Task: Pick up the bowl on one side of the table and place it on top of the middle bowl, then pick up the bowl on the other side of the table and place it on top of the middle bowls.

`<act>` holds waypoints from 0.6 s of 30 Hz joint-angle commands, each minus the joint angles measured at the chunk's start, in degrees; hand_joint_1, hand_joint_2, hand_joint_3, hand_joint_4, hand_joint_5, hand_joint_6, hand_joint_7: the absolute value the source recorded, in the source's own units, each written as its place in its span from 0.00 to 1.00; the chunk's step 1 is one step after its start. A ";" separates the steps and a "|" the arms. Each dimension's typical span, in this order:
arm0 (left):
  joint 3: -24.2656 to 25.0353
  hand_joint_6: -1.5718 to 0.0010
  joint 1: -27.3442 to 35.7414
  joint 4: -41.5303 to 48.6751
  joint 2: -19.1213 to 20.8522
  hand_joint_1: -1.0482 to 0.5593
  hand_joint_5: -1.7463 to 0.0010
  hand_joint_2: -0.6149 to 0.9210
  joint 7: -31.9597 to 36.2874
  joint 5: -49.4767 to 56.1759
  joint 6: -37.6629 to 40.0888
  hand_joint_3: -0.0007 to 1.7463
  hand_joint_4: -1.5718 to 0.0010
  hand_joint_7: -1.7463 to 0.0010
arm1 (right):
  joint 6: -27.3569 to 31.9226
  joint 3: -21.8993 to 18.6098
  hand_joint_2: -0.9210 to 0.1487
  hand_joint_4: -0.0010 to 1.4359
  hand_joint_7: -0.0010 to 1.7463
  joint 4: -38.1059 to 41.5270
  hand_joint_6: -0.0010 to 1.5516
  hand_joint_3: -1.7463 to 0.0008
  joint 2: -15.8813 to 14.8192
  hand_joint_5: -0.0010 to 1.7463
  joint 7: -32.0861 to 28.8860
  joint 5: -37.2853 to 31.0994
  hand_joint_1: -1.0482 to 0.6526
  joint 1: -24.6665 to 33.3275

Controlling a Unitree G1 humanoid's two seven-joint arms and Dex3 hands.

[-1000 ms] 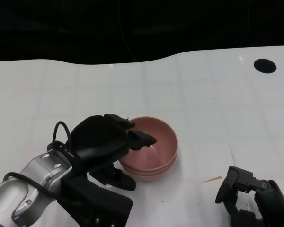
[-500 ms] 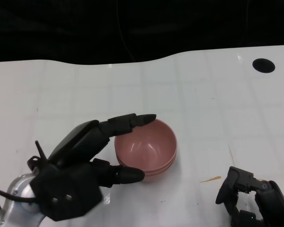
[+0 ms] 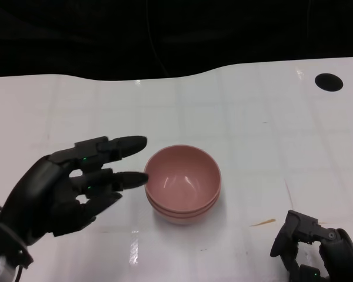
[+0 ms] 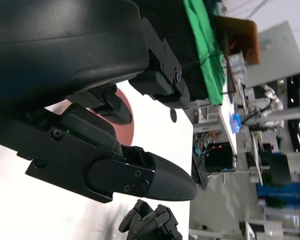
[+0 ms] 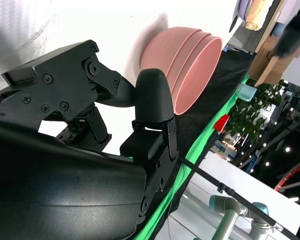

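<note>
Head view: pink bowls (image 3: 183, 183) stacked mid counter (image 3: 253, 129); left hand (image 3: 65, 188) beside stack, fingers (image 3: 120, 145) spread, grasping nothing; right hand (image 3: 315, 249) apart, fingers curled, nothing inside

On the bench (image 3: 253, 117), the stacked bowls (image 3: 183, 184) sit just beyond the left hand's (image 3: 59, 188) fingers (image 3: 120, 179), well apart from the right hand (image 3: 317, 249).

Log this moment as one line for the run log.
pink bowls: stacked mid-table | left hand: empty, fingers spread beside stack | right hand: near table edge, holds nothing | stacking: looks complete
</note>
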 commanded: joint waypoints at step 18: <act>10.87 0.30 9.66 1.52 -4.55 0.56 0.13 0.78 -3.55 -12.95 2.60 0.55 0.58 0.86 | -0.01 -0.80 0.28 0.61 0.90 -0.91 0.47 0.39 -0.86 1.00 -0.61 0.40 0.50 1.09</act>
